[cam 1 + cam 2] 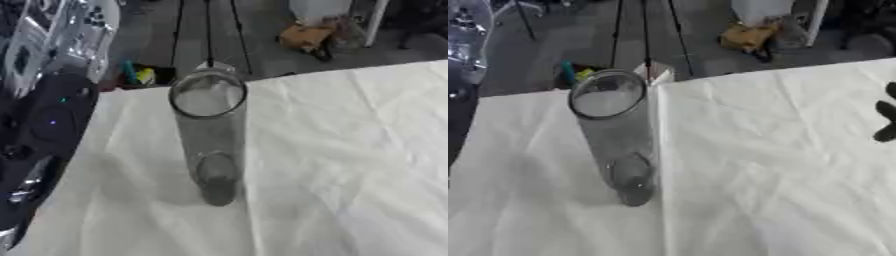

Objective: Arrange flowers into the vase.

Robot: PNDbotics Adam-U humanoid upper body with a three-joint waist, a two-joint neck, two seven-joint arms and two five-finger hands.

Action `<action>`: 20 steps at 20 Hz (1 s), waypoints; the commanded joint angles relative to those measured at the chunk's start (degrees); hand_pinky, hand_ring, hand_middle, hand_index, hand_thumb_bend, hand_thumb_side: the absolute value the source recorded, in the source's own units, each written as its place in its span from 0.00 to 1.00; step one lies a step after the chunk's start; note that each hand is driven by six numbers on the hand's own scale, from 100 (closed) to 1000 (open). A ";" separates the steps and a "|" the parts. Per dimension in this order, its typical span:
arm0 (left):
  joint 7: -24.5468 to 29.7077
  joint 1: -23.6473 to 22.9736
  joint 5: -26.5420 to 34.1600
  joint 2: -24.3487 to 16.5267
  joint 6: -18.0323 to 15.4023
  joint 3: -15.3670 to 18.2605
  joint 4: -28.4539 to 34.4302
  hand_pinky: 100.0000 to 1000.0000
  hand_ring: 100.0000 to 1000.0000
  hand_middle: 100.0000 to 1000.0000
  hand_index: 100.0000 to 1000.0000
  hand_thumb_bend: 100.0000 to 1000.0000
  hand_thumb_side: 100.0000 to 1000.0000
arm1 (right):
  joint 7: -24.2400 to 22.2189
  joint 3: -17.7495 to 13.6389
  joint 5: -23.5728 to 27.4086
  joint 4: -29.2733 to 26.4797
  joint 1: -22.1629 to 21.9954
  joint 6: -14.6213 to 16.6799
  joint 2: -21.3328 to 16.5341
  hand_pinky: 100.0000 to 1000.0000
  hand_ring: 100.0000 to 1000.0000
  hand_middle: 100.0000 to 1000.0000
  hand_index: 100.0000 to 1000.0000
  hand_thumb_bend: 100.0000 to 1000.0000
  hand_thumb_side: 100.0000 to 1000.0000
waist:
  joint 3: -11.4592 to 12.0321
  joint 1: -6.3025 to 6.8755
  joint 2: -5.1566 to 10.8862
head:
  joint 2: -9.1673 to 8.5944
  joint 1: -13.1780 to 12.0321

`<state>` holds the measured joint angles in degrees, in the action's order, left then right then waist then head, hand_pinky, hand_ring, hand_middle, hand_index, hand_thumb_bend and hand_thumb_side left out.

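The vase (208,135), a clear glass cylinder, stands upright on the bench (350,165), which is covered with a white cloth. No flower is visible in the vase. Dark fingertips of the right hand (885,115) show at the bench edge well to the right of the vase; they are spread open. The left hand is out of view.

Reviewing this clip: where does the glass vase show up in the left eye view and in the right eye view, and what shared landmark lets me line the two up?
Left eye view: the clear glass vase stands left of centre on the white tablecloth.
Right eye view: the same vase sits further left in the picture.
Shared landmark: the yellow-brown object on the floor beyond the table, at top right of centre in both views.
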<state>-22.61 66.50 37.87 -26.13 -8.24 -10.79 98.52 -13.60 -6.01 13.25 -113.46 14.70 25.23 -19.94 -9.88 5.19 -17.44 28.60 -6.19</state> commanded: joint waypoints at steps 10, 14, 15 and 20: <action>8.06 -2.15 -5.30 -3.09 0.86 -1.58 -1.19 0.00 0.00 0.00 0.00 0.00 0.54 | -0.13 -0.56 0.03 -1.13 0.54 -0.90 -0.62 0.97 1.00 0.50 0.90 0.00 1.00 | 1.01 1.04 -0.19 | 0.08 1.55; 9.67 -3.21 -6.96 -4.71 1.96 -2.00 -0.53 0.00 0.00 0.00 0.00 0.00 0.53 | 0.07 -0.68 -0.03 -1.13 0.32 -1.04 -0.79 0.97 1.00 0.50 0.90 0.00 1.00 | 1.49 1.11 0.07 | 0.32 2.18; 10.08 -3.55 -7.24 -5.27 2.28 -2.19 -0.27 0.00 0.00 0.00 0.00 0.00 0.53 | 0.12 -0.70 -0.04 -1.13 0.25 -1.08 -0.85 0.97 1.00 0.50 0.90 0.00 1.00 | 1.62 1.15 0.15 | 0.37 2.36; 11.41 -5.03 -7.62 -7.28 3.50 -2.27 0.55 0.00 0.00 0.00 0.00 0.00 0.53 | 0.30 -0.79 -0.14 -1.13 -0.03 -1.26 -1.02 0.97 1.00 0.50 0.90 0.00 1.00 | 2.28 1.25 0.44 | 0.73 2.98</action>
<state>-11.56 60.65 30.51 -31.46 -4.94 -13.35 98.10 -13.48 -6.34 13.23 -113.46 14.43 24.12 -19.94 -7.67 5.86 -17.83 29.01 -3.41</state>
